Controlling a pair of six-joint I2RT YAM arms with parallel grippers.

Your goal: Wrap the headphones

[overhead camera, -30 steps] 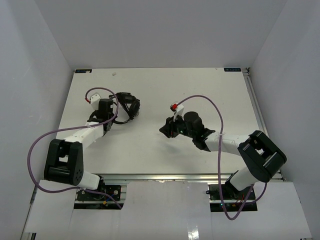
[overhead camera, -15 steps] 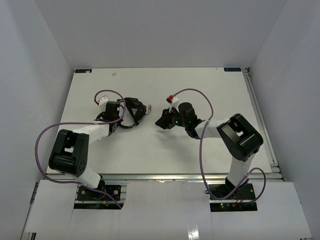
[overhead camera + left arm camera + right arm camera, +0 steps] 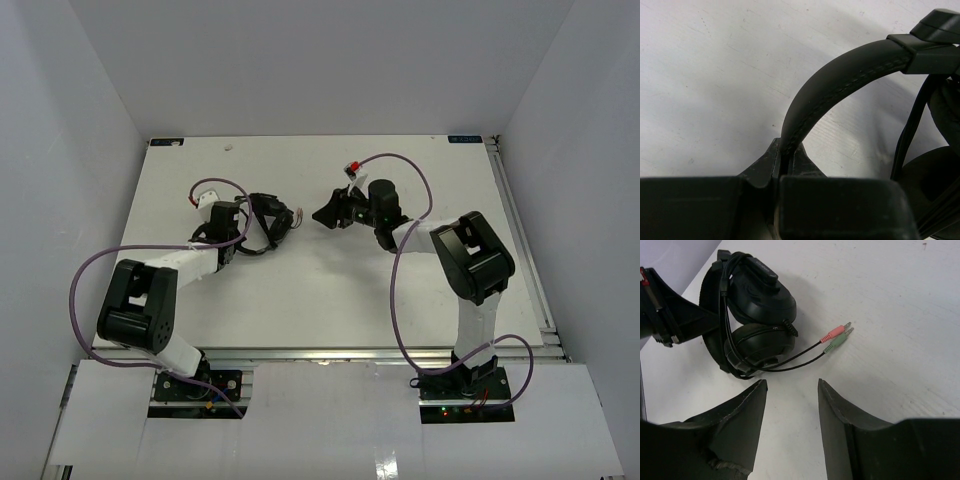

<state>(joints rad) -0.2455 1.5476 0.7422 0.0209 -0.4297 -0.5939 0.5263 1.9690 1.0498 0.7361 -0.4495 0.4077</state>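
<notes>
The left gripper (image 3: 785,162) is clenched on the headband (image 3: 840,82) of the headphones (image 3: 267,220), its two fingers pinching the padded, stitched band edge-on just above the table (image 3: 715,75). From that grip the band arcs up and to the right into a hard black bracket. Below the bracket sits a round earcup (image 3: 937,170), with the thin dark cable (image 3: 910,130) running down beside it. The headphones lie left of the table's middle, at the tip of the left arm (image 3: 175,265), which reaches forward and bends so its gripper points toward the centre. The right gripper (image 3: 791,385) is released, its fingers spread wide with nothing between them, over bare table near the headphones. The right arm (image 3: 470,255) is folded at the elbow, its forearm pointing left. Only the right wrist view shows both earcups lying close together with loops of cable crossing them. It also shows a loose tail of cable ending in a pink plug (image 3: 832,333) and a green plug (image 3: 836,341), side by side on the table, apart from the earcups. From overhead the headphones read as one black clump.
</notes>
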